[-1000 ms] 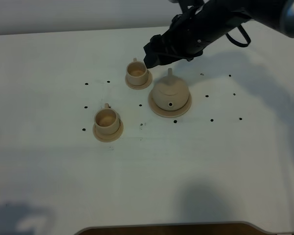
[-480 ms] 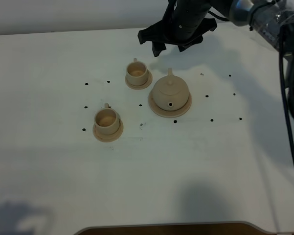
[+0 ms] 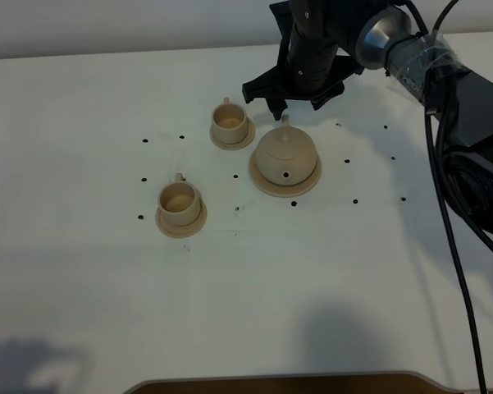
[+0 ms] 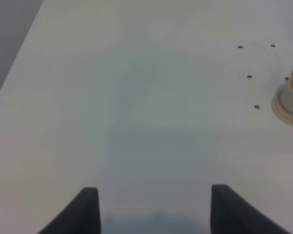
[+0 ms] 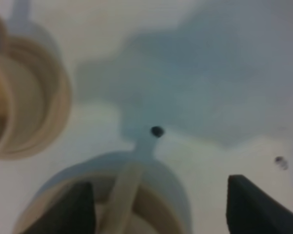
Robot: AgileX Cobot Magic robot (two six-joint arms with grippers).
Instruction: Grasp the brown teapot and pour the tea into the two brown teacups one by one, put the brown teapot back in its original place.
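Observation:
The brown teapot (image 3: 285,156) stands upright on its wide saucer, the original place (image 3: 270,190), right of the table's middle. Its handle (image 3: 285,122) points to the far side. My right gripper (image 3: 294,105) hangs open just above and behind that handle, one finger on either side. In the right wrist view the handle (image 5: 124,192) rises between the dark fingertips (image 5: 73,209), untouched. One of the two brown teacups (image 3: 230,121) sits on its saucer left of the teapot, the other (image 3: 179,200) nearer the front. My left gripper (image 4: 153,214) is open over bare table.
Small black dots (image 3: 354,200) are scattered on the white table (image 3: 353,271) around the tea set. The right arm's black cable (image 3: 451,238) hangs down along the right side. A brown edge (image 3: 279,382) runs along the table's front.
My right gripper has swung from above the far teacup towards the back, turned, and come down behind the teapot over its handle. Teapot and cups have not moved.

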